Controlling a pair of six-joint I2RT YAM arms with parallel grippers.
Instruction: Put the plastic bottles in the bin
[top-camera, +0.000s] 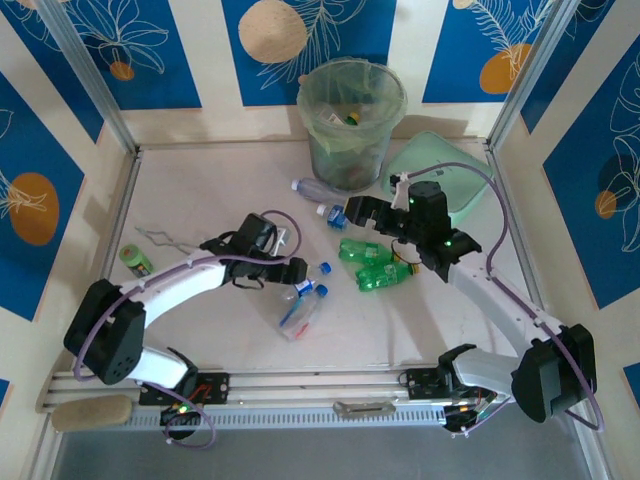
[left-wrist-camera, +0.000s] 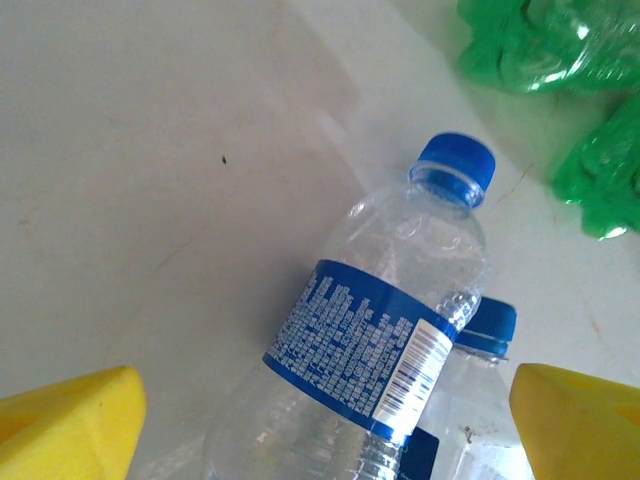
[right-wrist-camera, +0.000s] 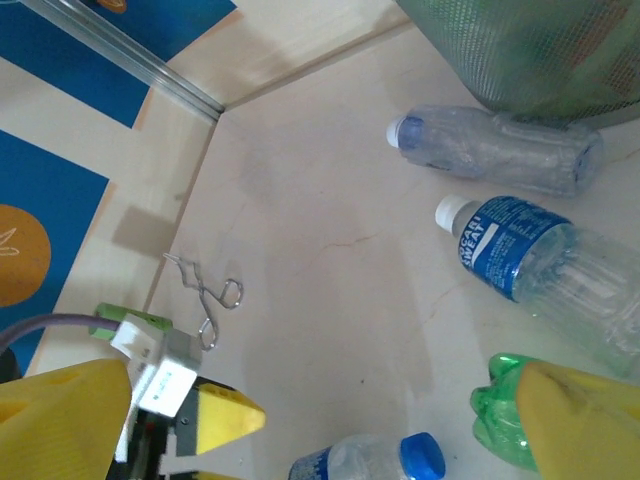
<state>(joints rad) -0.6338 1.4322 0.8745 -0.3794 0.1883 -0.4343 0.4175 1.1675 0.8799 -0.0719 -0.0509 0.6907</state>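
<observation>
**Both grippers spread wide, bottles loose on the table**

The left gripper (left-wrist-camera: 322, 425) hangs released, its yellow fingers (left-wrist-camera: 70, 425) wide apart on either side of a clear blue-capped bottle (left-wrist-camera: 380, 340) lying on the table (left-wrist-camera: 150, 150), touching nothing. A second blue-capped bottle (left-wrist-camera: 485, 345) lies against that one. The right gripper (right-wrist-camera: 320, 420) is just as wide and empty, one finger over a green bottle (right-wrist-camera: 497, 415). Farther off, a blue-labelled bottle (right-wrist-camera: 520, 250) and a crushed clear bottle (right-wrist-camera: 500, 150) lie near the foot of the bin (top-camera: 345, 150), which stands at the table's far edge.
</observation>
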